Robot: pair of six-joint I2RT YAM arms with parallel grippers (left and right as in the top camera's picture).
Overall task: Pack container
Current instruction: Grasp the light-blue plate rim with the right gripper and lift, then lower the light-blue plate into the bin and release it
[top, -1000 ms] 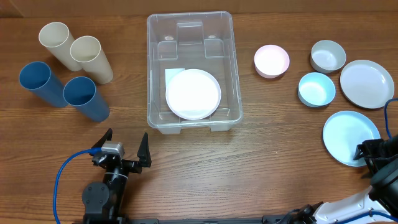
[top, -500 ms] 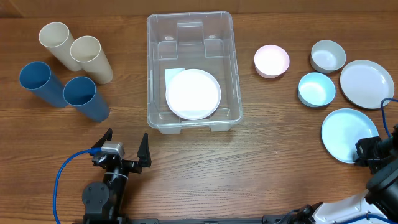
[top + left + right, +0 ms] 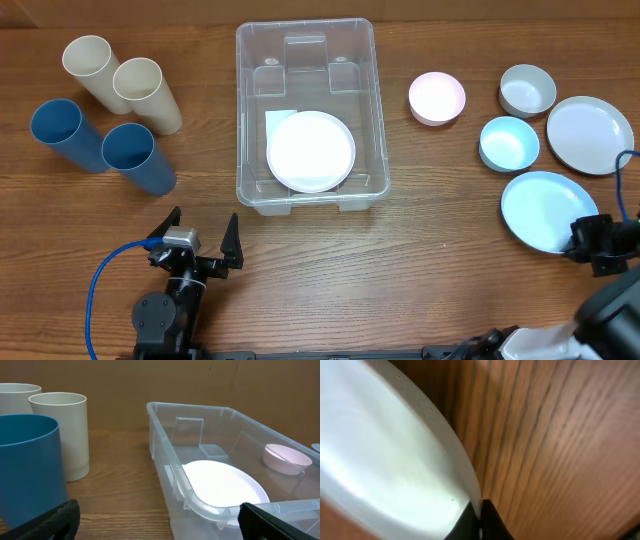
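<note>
Since the container (image 3: 300, 70) is sitting mid-table with one white plate (image 3: 311, 150) already inside, the right gripper (image 3: 580, 238) is clamping the near-right blue plate (image 3: 540, 205) by its rim for lifting, while the left gripper (image 3: 200, 232) is idling near left, jaws apart.

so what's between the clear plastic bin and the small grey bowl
A pale pink round bowl, apart from both the bin and the grey bowl, seen overhead.

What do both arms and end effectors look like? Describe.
The left end effector has black pointed fingers, a grey block, a black arm and a looping blue cable. The right end effector is black, on a white link, with a blue cable.
</note>
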